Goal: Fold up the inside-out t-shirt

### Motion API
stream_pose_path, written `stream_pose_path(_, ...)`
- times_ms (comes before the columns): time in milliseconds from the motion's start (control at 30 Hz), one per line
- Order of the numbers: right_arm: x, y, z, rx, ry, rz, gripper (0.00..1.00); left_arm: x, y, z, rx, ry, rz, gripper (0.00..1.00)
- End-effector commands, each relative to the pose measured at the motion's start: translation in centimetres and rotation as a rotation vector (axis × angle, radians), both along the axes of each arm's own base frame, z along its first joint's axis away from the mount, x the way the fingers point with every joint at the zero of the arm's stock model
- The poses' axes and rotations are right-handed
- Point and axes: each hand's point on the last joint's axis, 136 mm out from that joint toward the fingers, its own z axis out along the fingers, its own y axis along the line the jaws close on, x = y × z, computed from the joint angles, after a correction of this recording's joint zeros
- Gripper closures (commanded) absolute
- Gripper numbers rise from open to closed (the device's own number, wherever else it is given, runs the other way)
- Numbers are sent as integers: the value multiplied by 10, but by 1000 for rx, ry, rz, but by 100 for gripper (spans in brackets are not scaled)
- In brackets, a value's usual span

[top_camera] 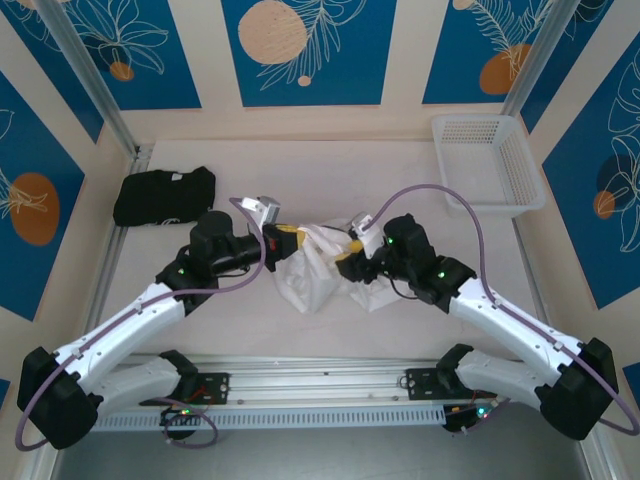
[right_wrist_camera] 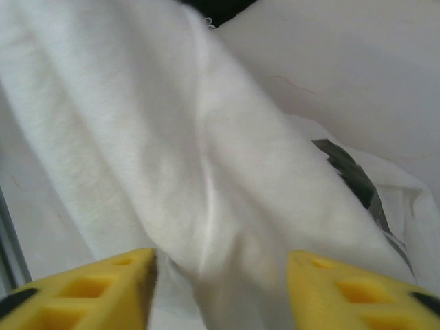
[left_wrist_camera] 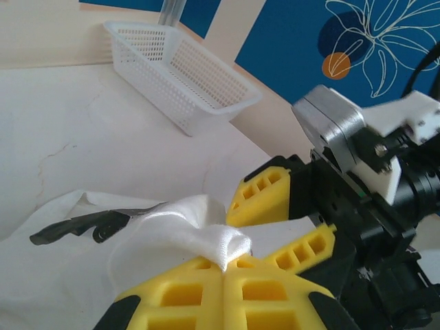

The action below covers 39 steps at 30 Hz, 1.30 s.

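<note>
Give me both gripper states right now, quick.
Left gripper: shut on a bunched fold of the white t-shirt.
Right gripper: open, fingers apart with shirt fabric hanging between them, not clamped.

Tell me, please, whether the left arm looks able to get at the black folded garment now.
Probably not: the left gripper is shut on the t-shirt and would drag it along, though the black garment lies near.

centre: t-shirt (top_camera: 305, 280) heap, blocked | 8 o'clock: left arm (top_camera: 130, 320) reaching in | 4 o'clock: right arm (top_camera: 510, 320) reaching in | 10 o'clock: black garment (top_camera: 163, 195) by the rim | 2 o'clock: white basket (top_camera: 490, 165) in the corner | free: bare table (top_camera: 330, 175) at 12 o'clock between garment and basket; narrow strip at 6 o'clock
</note>
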Motion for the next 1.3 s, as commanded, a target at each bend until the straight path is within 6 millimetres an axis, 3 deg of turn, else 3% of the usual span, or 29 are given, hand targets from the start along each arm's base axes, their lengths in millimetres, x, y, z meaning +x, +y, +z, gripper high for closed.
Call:
stream_pose_path(0, 6, 3, 23, -57, -179, -5, 40, -1, -1, 10, -33, -24, -18, 100)
stream_pose_path(100, 10, 12, 28, -59, -214, 11, 37, -1, -1, 11, -34, -25, -21, 100)
stream_pose_path(267, 26, 29, 21, -86, -204, 22, 39, -2, 0, 10, -31, -26, -18, 100)
stream_pose_path(333, 30, 35, 16, -89, -178, 32, 47, -1, 1, 9, -24, -28, -9, 100)
stream_pose_path(467, 27, 36, 21, -7, -86, 55, 83, 15, 15, 1, 29, -28, 114, 100)
stream_pose_path(633, -2, 23, 50, 275, 93, 197, 100, 52, 52, -21, 180, -25, 390, 100)
stream_pose_path(767, -23, 21, 72, 427, 192, 318, 100, 67, 61, -31, 258, -37, 469, 98)
stream_pose_path(900, -30, 25, 84, 502, 236, 375, 100, 73, 58, -35, 276, -46, 468, 90)
stream_pose_path(1033, -21, 25, 89, 547, 267, 366, 100, 70, 57, -42, 309, -36, 450, 80)
stream_pose_path(1167, -9, 23, 89, 586, 312, 335, 100, 62, 67, -46, 358, -36, 461, 61)
stream_pose_path(1267, -3, 21, 87, 599, 327, 316, 100, 49, 71, -41, 333, -39, 443, 51)
